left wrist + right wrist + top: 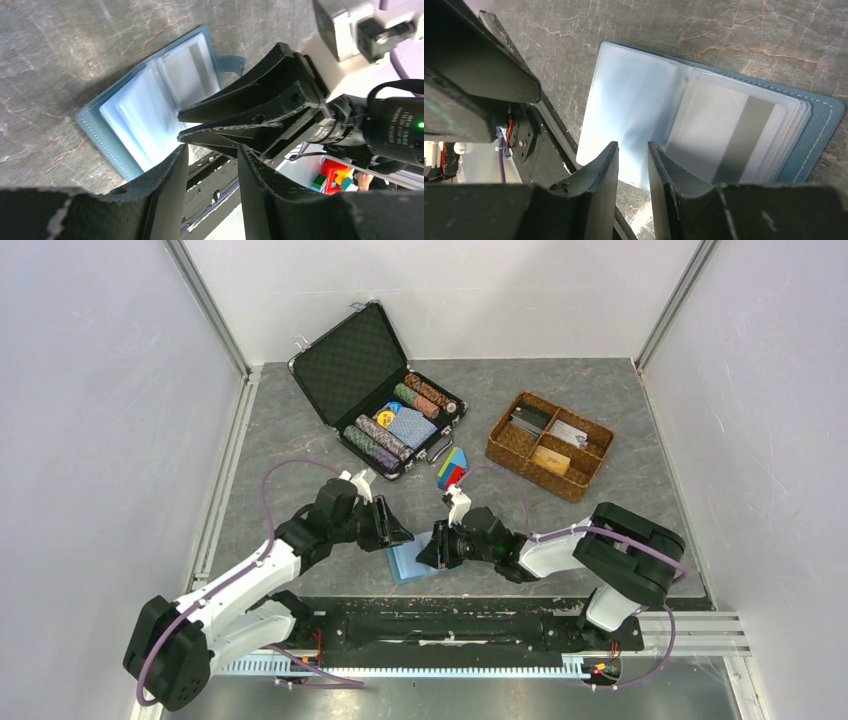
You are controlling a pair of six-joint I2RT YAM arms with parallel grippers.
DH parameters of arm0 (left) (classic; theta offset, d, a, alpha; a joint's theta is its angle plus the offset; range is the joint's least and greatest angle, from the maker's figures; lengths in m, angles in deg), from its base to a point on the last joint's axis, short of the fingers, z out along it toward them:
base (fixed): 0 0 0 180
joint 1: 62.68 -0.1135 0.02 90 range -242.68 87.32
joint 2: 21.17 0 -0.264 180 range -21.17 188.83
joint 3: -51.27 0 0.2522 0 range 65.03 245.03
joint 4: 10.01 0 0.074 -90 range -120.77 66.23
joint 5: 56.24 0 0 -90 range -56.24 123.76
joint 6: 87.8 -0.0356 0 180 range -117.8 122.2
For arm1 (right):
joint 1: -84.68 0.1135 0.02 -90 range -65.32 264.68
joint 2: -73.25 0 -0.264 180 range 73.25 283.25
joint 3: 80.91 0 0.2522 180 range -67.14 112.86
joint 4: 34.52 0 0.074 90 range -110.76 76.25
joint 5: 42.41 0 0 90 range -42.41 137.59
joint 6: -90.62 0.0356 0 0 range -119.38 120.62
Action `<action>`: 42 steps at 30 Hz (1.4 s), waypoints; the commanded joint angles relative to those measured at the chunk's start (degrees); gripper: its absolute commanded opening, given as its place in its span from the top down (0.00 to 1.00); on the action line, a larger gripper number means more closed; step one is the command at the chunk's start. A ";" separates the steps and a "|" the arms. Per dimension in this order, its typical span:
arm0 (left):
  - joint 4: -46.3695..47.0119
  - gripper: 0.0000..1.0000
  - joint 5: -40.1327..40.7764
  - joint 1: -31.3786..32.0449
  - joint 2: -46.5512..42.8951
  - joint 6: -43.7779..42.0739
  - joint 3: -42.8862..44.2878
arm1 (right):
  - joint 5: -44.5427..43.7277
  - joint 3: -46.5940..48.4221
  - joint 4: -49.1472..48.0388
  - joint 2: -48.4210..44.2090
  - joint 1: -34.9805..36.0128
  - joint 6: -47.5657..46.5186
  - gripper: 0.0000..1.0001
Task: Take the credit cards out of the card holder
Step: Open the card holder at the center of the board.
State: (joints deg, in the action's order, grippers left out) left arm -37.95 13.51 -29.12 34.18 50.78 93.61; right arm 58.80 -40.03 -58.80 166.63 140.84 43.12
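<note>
The card holder (408, 563), a light-blue wallet, lies open on the grey table near the front edge, between my two grippers. Its clear sleeves (639, 110) are fanned out, and a pale card with a grey stripe (734, 135) sits inside one of them. My right gripper (632, 146) hovers over the sleeves' near edge, its jaws narrowly apart with nothing between them. From the other side comes my left gripper (212, 150), open and empty, just off the holder's (145, 105) edge. The right gripper's fingers (240, 107) lie over the holder there.
An open black chip case (385, 390) stands at the back. A brown wicker tray (500, 445) at the back right holds an orange-yellow flat card (551, 460) and greyish pieces. Coloured toy bricks (452, 468) sit between them. The table's front rail runs just in front of the holder.
</note>
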 commanded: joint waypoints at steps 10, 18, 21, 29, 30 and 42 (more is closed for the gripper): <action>8.10 0.65 -3.61 0.22 8.48 -0.07 -0.30 | -5.97 -2.00 1.34 -3.41 0.97 0.67 0.71; 10.87 0.66 -4.06 0.23 13.13 -0.58 -2.97 | -11.90 -2.53 10.48 -12.56 0.89 -3.61 0.62; 11.22 0.67 -3.50 0.23 15.63 -1.16 -3.67 | -13.93 -1.65 14.04 -14.21 0.47 -5.70 0.59; 13.46 0.68 -3.52 0.25 20.45 -1.20 -5.89 | -13.34 -2.03 16.34 -15.30 -2.78 -7.25 0.56; 13.55 0.68 -3.51 0.27 20.54 -1.23 -6.03 | -13.09 -1.74 16.60 -15.14 -2.93 -7.50 0.55; 12.79 0.68 -2.95 0.19 19.54 -1.38 -6.27 | -11.38 -0.99 16.56 -12.05 -3.33 -8.12 0.55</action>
State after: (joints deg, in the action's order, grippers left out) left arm -24.05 8.99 -29.08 53.68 50.76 88.49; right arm 46.99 -42.74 -41.31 153.58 137.69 35.97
